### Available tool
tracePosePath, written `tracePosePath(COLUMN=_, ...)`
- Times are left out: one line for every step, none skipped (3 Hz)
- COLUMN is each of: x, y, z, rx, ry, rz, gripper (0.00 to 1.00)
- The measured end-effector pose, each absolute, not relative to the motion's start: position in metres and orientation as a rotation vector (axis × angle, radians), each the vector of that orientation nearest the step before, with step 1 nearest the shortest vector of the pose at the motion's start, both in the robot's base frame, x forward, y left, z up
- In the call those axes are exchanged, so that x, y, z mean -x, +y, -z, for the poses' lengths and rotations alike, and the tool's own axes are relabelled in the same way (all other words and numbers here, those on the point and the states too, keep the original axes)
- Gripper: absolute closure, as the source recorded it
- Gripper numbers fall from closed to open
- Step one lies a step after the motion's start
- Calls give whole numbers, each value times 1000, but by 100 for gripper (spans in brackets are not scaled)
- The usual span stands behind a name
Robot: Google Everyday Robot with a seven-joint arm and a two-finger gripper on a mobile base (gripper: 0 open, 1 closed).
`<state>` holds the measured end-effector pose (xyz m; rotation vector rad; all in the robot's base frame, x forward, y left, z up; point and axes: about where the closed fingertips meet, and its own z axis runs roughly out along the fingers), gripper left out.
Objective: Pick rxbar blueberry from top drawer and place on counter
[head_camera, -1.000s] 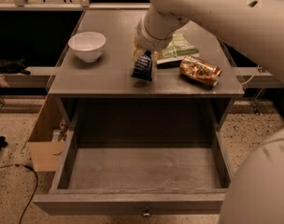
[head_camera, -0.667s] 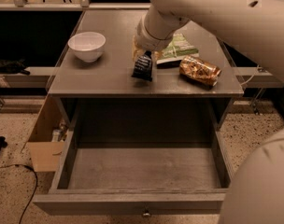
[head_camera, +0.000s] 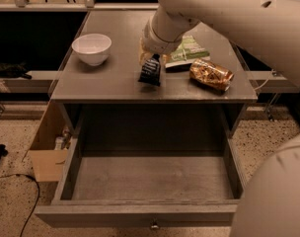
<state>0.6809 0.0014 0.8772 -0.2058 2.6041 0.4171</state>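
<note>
The rxbar blueberry (head_camera: 150, 72), a small dark bar, hangs upright over the middle of the counter (head_camera: 110, 80), its lower end at or just above the surface. My gripper (head_camera: 152, 59) reaches down from the pale arm at the upper right and is opening at the bar's top end. Below, the top drawer (head_camera: 150, 179) is pulled wide open. Its grey floor is bare, and a round knob (head_camera: 154, 225) shows on its front.
A white bowl (head_camera: 92, 48) stands at the counter's left. A green snack bag (head_camera: 187, 51) and a golden-brown packet (head_camera: 210, 74) lie to the right of the bar. A cardboard box (head_camera: 47, 149) and a cable (head_camera: 26, 209) are on the floor at the left.
</note>
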Motion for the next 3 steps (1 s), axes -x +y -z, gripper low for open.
tracePosePath(x=-681, y=1, z=-877, rx=206, ry=2604, rz=-417, gripper=28)
tracePosePath(x=-681, y=1, z=-877, rx=206, ry=2604, rz=-417, gripper=3)
tracePosePath(x=-681, y=1, z=-877, rx=206, ry=2604, rz=-417, gripper=0)
